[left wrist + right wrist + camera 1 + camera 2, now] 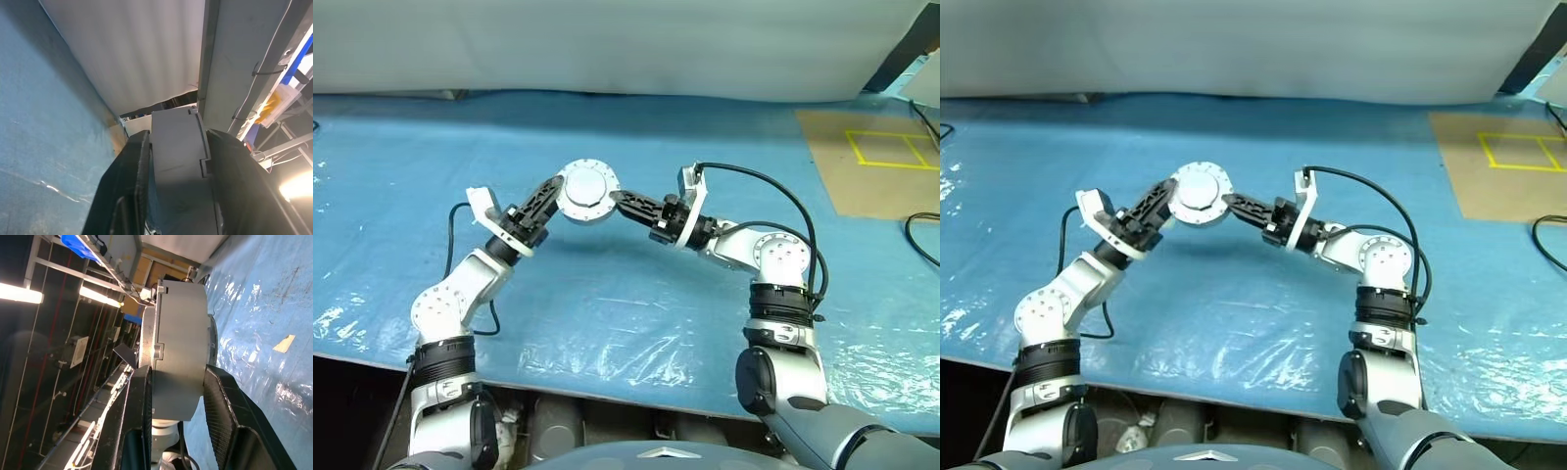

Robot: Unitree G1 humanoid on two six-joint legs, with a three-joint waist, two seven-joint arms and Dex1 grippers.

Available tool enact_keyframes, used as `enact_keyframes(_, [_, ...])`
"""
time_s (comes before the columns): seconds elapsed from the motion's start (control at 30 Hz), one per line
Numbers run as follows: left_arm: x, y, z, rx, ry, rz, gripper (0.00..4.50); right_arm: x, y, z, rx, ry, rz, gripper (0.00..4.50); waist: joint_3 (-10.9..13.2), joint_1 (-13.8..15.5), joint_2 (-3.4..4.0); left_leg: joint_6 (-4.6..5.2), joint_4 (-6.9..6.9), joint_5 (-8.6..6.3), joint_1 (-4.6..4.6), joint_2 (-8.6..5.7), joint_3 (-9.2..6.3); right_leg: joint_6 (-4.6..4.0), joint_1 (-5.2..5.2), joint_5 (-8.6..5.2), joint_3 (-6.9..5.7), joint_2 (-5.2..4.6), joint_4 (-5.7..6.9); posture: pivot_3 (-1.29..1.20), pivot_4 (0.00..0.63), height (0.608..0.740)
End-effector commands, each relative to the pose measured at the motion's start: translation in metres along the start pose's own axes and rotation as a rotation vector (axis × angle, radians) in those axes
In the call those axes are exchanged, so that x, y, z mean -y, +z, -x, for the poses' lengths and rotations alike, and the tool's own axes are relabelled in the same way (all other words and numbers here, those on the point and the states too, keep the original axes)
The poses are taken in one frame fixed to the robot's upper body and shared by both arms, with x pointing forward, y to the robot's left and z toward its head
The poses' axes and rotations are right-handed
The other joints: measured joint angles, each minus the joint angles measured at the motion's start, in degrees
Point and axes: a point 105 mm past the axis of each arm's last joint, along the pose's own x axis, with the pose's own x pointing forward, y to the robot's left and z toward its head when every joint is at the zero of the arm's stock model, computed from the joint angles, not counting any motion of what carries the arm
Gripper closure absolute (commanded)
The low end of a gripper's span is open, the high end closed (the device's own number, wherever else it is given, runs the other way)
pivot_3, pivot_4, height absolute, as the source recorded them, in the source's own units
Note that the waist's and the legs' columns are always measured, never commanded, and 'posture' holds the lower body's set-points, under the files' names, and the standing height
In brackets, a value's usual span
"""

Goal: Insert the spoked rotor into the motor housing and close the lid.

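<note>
The motor housing (586, 192), a short round silver-grey cylinder, hangs in the air above the blue-covered table between my two grippers. Its flat round face with small holes around the rim is turned up toward the head camera; this looks like the lid (1200, 193), lying closed flush on the body. My left gripper (555, 194) grips the housing from the left, a finger (129, 171) pressed on each side of its wall. My right gripper (619, 202) is shut on it from the right, its fingers (220, 396) clamping both flat faces. The spoked rotor is hidden.
A blue plastic sheet (626, 294) covers the table, whose front edge runs close to me. At the back right lies a brown board (876, 162) marked with yellow tape squares. A white curtain hangs behind the table. Black cables trail from both wrists.
</note>
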Motion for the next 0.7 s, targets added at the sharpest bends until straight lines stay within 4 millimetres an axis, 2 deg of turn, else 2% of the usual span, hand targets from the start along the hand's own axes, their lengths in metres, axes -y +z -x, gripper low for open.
enact_keyframes(0.03, [0.007, 0.018, 0.001, 0.082, -0.012, -0.044, 3.25, -0.021, 0.005, -0.002, 0.008, 0.095, 0.037, 3.39, 0.00, 0.03, 0.00, 0.00, 0.00, 0.00, -0.01, -0.01, 0.00, 0.00, 0.00, 0.00, 0.00, -0.01, 0.00, 0.00, 0.150, 0.740])
enact_keyframes(0.43, [0.018, -0.010, 0.002, -0.063, -0.072, -0.069, 3.25, -0.019, 0.004, -0.003, 0.010, 0.086, 0.032, 3.39, 0.00, -0.01, 0.00, 0.00, 0.02, 0.00, -0.02, -0.01, -0.02, 0.00, 0.00, 0.00, -0.01, -0.01, 0.00, 0.00, 0.150, 0.740])
enact_keyframes(0.7, [0.016, -0.014, 0.004, -0.095, -0.070, -0.073, 3.25, -0.018, 0.004, -0.004, 0.007, 0.086, 0.027, 3.39, 0.00, 0.02, 0.00, 0.00, 0.04, 0.00, -0.01, -0.01, -0.02, 0.01, 0.00, 0.01, -0.01, -0.01, 0.02, 0.00, 0.150, 0.740])
